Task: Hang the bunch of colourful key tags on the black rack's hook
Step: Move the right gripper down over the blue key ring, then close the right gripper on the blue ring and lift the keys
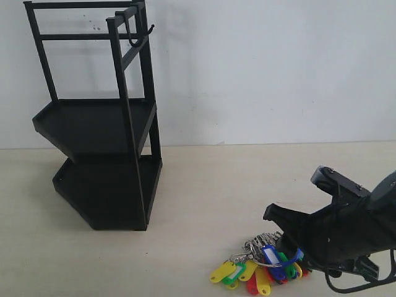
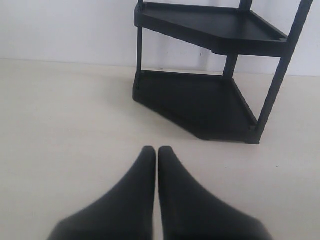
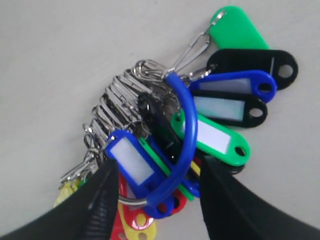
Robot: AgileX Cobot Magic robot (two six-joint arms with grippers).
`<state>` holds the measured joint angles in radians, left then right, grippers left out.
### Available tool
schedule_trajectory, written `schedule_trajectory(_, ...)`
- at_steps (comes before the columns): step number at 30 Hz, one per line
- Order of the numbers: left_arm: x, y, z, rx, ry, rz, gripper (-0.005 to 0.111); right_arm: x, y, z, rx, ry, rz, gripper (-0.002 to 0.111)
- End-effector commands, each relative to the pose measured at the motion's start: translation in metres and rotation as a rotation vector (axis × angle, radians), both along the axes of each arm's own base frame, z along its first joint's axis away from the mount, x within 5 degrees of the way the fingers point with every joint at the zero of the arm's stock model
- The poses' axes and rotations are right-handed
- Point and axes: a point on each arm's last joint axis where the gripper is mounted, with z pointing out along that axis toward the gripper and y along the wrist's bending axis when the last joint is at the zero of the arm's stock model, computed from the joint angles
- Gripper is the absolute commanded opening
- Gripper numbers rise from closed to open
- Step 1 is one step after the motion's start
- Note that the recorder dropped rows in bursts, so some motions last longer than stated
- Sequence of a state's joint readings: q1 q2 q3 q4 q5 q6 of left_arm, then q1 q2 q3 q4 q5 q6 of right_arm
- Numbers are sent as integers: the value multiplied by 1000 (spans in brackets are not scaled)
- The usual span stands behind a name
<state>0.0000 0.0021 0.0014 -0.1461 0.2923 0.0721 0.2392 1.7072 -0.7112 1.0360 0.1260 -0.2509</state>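
The colourful key tag bunch (image 1: 260, 270) lies on the table at the front right, its silver rings fanned out. In the right wrist view the bunch (image 3: 215, 112) shows its blue-sleeved loop (image 3: 184, 135) arching up over the tags. My right gripper (image 1: 289, 249) is low over it and open (image 3: 159, 167), one finger on each side of the loop and apart from it. The black rack (image 1: 99, 124) stands at the back left, and the hook (image 1: 137, 37) hangs empty from its top bar. My left gripper (image 2: 157, 150) is shut on nothing, pointing at the rack (image 2: 210, 100).
The pale table (image 1: 216, 185) runs back to a white wall (image 1: 278, 62). Both angular shelves of the rack hold nothing. The left arm does not show in the exterior view.
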Motion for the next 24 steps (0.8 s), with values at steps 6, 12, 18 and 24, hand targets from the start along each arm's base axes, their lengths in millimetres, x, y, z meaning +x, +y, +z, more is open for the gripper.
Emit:
schedule_trajectory(6,0,0,1,8,-11,0,4,5,-1,-8,-7,5,-54,48)
schedule_trajectory(12,0,0,1,8,-11,0,4,6,-2,-16,-23,24,-61,48)
schedule_trajectory(18,0,0,1,8,-11,0,4,8,-4,-28,-55,42,-70,45)
schedule_trajectory(24,0,0,1,8,-11,0,4,9,-5,-28,-63,31,-77,0)
